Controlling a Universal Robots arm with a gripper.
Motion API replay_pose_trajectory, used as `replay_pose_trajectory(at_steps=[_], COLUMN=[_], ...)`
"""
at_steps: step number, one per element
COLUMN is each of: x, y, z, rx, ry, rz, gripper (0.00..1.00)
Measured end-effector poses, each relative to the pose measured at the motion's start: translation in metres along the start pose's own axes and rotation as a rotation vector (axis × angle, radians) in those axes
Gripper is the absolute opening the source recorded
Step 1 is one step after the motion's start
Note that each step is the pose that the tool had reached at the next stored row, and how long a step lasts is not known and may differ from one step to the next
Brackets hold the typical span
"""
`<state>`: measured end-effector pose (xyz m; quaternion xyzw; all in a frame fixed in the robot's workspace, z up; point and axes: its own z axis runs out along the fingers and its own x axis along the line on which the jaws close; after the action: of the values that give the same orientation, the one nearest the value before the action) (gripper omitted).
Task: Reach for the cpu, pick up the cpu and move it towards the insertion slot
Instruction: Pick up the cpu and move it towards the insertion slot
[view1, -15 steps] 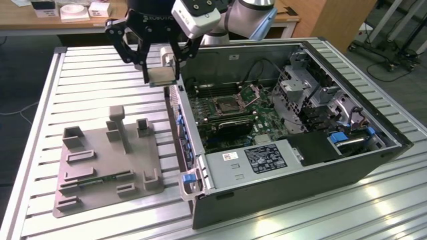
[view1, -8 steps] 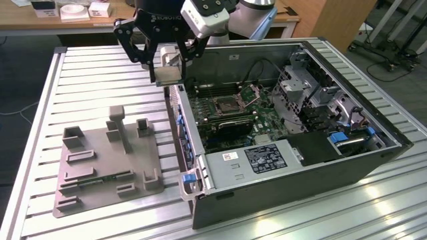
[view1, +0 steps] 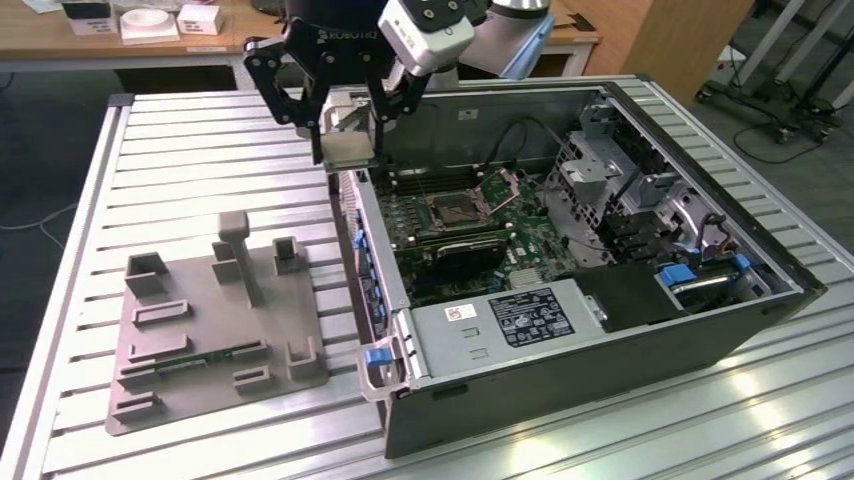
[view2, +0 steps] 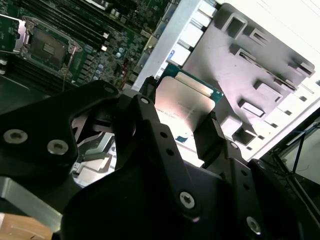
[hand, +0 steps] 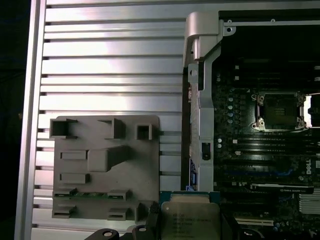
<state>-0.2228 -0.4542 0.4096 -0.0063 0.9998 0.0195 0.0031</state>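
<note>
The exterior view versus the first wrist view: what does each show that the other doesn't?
Exterior view alone: the arm overhead, the wooden desk behind, and the whole open computer case. First wrist view alone: the print on the cpu, seen from directly above. Both: the cpu held in the fingers, the grey tray, the ribbed table, and the open slot.

Bright overhead light glares off the ribbed table (view1: 200, 180) (washed white in the second wrist view).
</note>
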Motion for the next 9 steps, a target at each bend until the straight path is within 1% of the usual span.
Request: replay_pose_trajectory(at_steps=[9], x=[-0.0115], y=[-0.0001], z=[0.0001], rx=[-0.0004], ry=[0.0000], rz=[0.000], gripper=[0.55])
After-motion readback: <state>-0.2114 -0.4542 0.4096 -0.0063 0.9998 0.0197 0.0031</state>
